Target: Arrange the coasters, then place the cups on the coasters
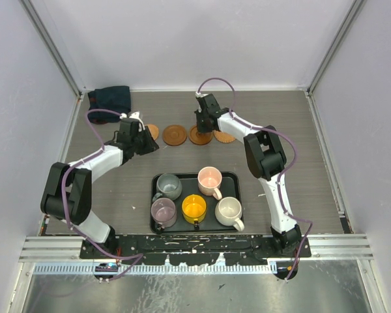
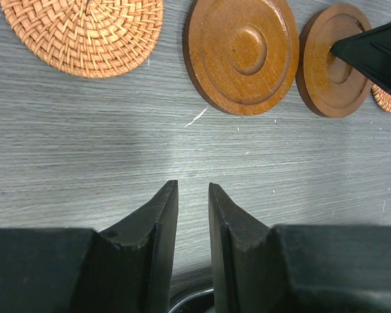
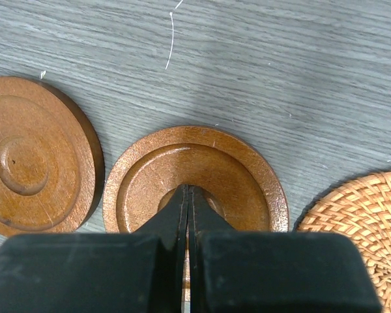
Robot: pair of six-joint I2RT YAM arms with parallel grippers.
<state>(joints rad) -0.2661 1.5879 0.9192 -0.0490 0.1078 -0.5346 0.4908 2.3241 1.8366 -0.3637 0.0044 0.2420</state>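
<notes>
Two brown wooden coasters lie in a row at the back of the table, between two woven ones. My right gripper is shut, its tips on the centre of the right-hand wooden coaster, beside the other wooden one. My left gripper hovers over bare table short of the row, open a little with nothing between its fingers. The grey-green, pink, mauve, yellow and cream cups stand on the tray.
The black tray sits at the near middle, between the two arm bases. A dark blue cloth lies in the far left corner. Grey walls close the table at the back and both sides.
</notes>
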